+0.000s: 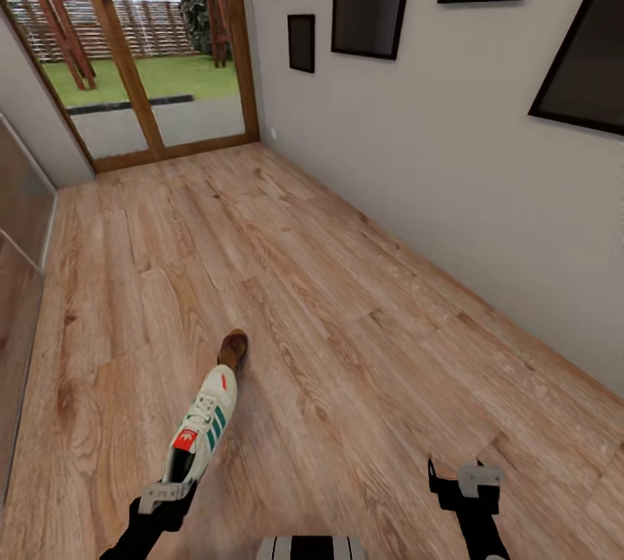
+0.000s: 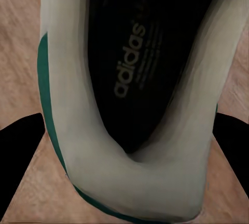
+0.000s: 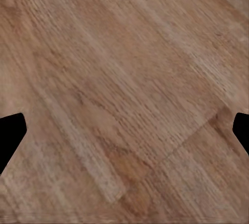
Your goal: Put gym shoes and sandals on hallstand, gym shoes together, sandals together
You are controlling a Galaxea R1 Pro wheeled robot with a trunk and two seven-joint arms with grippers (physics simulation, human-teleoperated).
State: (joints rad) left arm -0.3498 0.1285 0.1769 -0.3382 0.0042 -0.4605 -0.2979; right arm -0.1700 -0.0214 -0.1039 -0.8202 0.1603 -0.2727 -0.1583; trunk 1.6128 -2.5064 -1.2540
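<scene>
**Left gripper is holding one gym shoe over the corridor floor**

In the head view, the left gripper (image 1: 171,491) is sitting in the lower left of the frame. It is clamped on the heel end of a gym shoe (image 1: 202,423). The shoe is white with green stripes and a red patch. Its long side is pointing away from the gripper, up the frame and a little to the right, toe first. Just past the toe, something brown is peeking out. It is probably a sandal (image 1: 233,349), but most of it is hidden behind the shoe. I cannot tell if the two are touching. The right gripper (image 1: 466,480) is hanging in the lower right of the frame, well apart from the shoe. Its fingers are apart and holding nothing. Both arms are reaching forward and low over the corridor floor (image 1: 347,300). The left arm is much nearer to the shoe and the brown thing.

In the left wrist view, the gym shoe (image 2: 72,115) is very close. We are looking down into its dark inside, where a brand name is printed. A dark finger is showing on each side of the shoe, low in the frame.

In the right wrist view, bare wood planks of the corridor floor (image 3: 124,78) are lying under the gripper. Its dark fingertips (image 3: 10,133) are showing at the left and right edges, wide apart.

The shoe needs to go on the rack next, I think.
</scene>
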